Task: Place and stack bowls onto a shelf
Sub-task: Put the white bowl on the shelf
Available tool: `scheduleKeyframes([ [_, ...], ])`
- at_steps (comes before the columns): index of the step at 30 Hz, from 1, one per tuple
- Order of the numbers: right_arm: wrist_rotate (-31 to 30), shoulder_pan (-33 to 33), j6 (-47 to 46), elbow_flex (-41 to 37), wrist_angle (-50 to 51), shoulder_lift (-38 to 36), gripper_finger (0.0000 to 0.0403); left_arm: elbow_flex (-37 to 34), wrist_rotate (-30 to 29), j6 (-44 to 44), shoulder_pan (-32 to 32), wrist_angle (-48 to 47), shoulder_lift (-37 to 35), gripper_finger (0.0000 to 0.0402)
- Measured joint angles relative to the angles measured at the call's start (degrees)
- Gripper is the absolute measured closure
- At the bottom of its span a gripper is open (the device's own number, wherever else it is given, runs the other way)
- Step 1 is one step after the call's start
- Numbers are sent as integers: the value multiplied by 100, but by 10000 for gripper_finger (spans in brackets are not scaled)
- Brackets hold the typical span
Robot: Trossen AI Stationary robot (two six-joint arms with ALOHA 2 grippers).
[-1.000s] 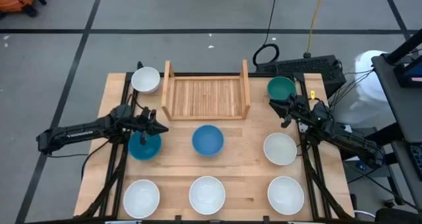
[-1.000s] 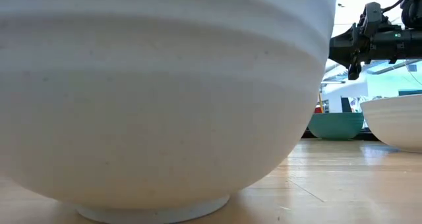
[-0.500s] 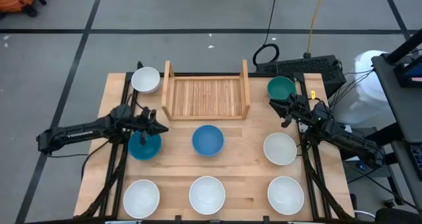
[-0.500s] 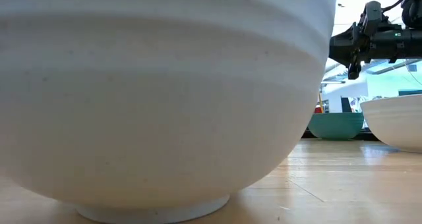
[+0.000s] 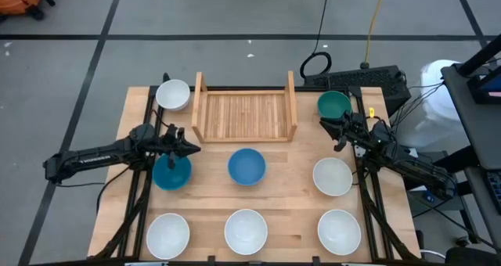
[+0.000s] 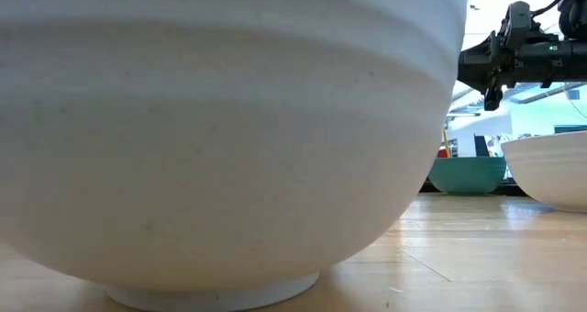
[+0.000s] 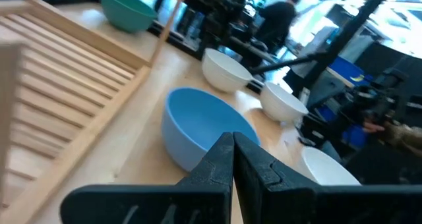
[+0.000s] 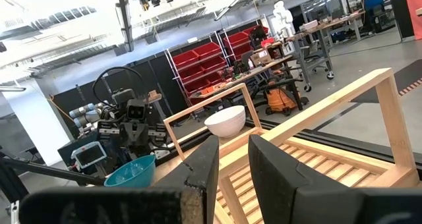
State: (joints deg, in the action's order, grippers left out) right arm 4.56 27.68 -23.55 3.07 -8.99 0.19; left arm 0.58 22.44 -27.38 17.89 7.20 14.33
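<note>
— So where does the shelf (image 5: 244,115) sit, and is anything on it?
— Its slatted floor lies toward the far edge of the wooden tabletop (image 5: 290,211), between its two upright side boards, and no bowl is on it.

— And the bowls around the shelf?
— One white bowl (image 5: 173,95) is just beside the shelf's left board, the dark green bowl (image 5: 334,104) just beside its right board. Nearer than the shelf, a bright blue bowl (image 5: 246,166) sits in front of its middle, a second blue bowl (image 5: 172,172) in front of its left end, and a white bowl (image 5: 333,176) in front of its right end. Three more white bowls (image 5: 246,230) line the edge farthest from the shelf.

— What is the left gripper (image 5: 188,147) doing?
— It hovers over the far rim of the second blue bowl, close to the shelf's front left corner, its fingers (image 7: 221,159) pressed together on nothing.

— The right gripper (image 5: 335,133)?
— It hangs just off the shelf's right board, beside the green bowl, fingers (image 8: 273,159) a narrow gap apart and empty.
</note>
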Motion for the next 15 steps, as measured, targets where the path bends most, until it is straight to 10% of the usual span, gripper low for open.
scheduleKeyframes([
  [15,0,-2,-91,1,-22,0,325,0,-218,243,2,-7,2,396],
])
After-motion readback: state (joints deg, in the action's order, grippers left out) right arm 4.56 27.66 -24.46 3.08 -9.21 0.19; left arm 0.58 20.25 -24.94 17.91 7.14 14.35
